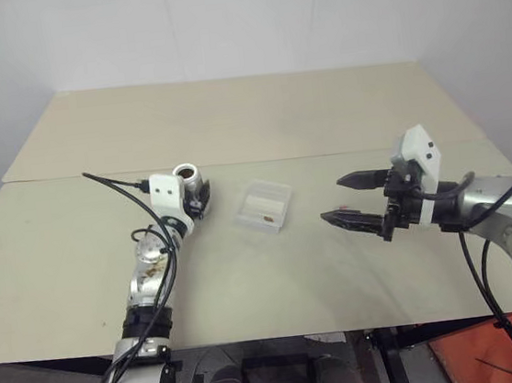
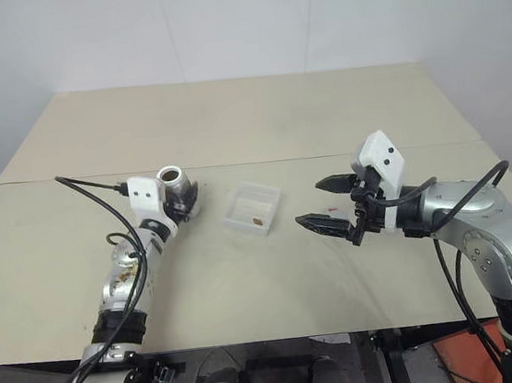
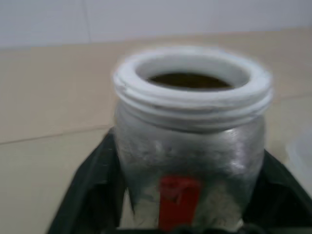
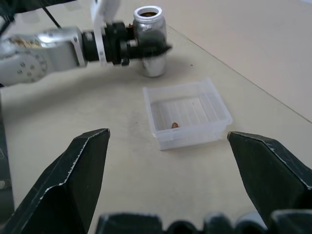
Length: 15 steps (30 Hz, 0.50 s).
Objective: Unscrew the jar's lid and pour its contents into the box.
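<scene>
**Open jar standing upright between left fingers; right gripper spread and empty**

The left gripper [image 1: 197, 198] is bracketing the small silvery-grey cylindrical jar [image 1: 187, 179]. In the left wrist view its black fingers [image 3: 90, 187] are sitting on either side of the jar's lower body, but whether they are pressing on the jar or standing just off it cannot be told. The jar is standing upright on the beige tabletop [image 1: 247, 276], lidless, with its white threaded rim [image 3: 192, 92] exposed and dark contents [image 3: 190, 80] showing inside the mouth.

The right gripper [image 1: 349, 197] is spread wide, holding nothing and touching nothing, and is hanging clear above the table.

The left arm is reaching forward from the near table edge with its gripper pointing roughly level. The right arm is coming in from the right side, its gripper aiming leftward toward the middle of the table.

The shallow clear plastic rectangular box [image 4: 187, 114] is lying flat between the two grippers, just beside the jar and apart from it. One small yellowish-brown bit [image 4: 174, 125] is resting on its floor.

The jar is bearing a red label patch [image 3: 179, 195]; any writing on it is illegible.
</scene>
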Tool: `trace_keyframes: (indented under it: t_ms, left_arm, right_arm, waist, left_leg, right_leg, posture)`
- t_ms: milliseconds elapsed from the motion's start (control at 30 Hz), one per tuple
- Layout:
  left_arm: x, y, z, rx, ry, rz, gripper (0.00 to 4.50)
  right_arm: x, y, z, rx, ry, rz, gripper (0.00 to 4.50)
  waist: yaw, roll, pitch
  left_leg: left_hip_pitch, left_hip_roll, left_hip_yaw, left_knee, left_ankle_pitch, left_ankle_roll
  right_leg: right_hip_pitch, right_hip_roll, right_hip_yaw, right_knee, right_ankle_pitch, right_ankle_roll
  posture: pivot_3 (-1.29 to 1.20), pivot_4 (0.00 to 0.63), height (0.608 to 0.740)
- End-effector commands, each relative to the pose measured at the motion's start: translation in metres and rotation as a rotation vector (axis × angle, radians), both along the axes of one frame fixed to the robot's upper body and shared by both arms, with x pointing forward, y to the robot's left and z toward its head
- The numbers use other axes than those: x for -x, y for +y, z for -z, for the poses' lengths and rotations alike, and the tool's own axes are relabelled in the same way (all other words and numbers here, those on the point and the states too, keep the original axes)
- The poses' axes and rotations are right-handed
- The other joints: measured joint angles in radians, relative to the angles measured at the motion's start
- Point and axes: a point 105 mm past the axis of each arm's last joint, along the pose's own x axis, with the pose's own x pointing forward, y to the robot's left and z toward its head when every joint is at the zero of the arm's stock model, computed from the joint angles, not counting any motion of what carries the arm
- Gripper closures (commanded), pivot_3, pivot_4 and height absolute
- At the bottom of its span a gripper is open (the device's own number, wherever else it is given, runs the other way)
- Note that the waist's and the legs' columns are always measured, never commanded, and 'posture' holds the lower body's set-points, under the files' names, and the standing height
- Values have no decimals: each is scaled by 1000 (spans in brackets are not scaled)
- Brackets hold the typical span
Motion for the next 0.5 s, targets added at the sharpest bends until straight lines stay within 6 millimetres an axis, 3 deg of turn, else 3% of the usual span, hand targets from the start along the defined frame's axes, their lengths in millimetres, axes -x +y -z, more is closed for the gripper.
trace_keyframes:
  t_ms: [33,67,233,500]
  left_arm:
    - [9,-6,-14,-25,-65,32,249]
    - [12,-5,-13,-32,-65,32,28]
    - [27,0,-8,-55,-58,16,28]
    - [79,9,-2,-58,56,110,28]
  right_arm:
    - [4,0,-11,-12,-48,-1,0]
    - [4,0,-11,-13,-48,0,0]
    - [7,1,-9,-14,-42,-1,0]
    - [15,-1,-4,-15,-18,9,0]
  waist:
    - [0,0,0]
    - [0,0,0]
    - [0,0,0]
    - [-2,0,0]
  left_leg:
    - [0,0,0,0,0,0]
    - [0,0,0,0,0,0]
    - [0,0,0,0,0,0]
    - [2,1,0,-1,0,0]
  right_leg:
    - [0,0,0,0,0,0]
    - [0,0,0,0,0,0]
    - [0,0,0,-1,0,0]
    - [0,0,1,0,0,0]
  posture:
    - [0,150,740]
    - [0,150,740]
    - [0,150,740]
    - [0,150,740]
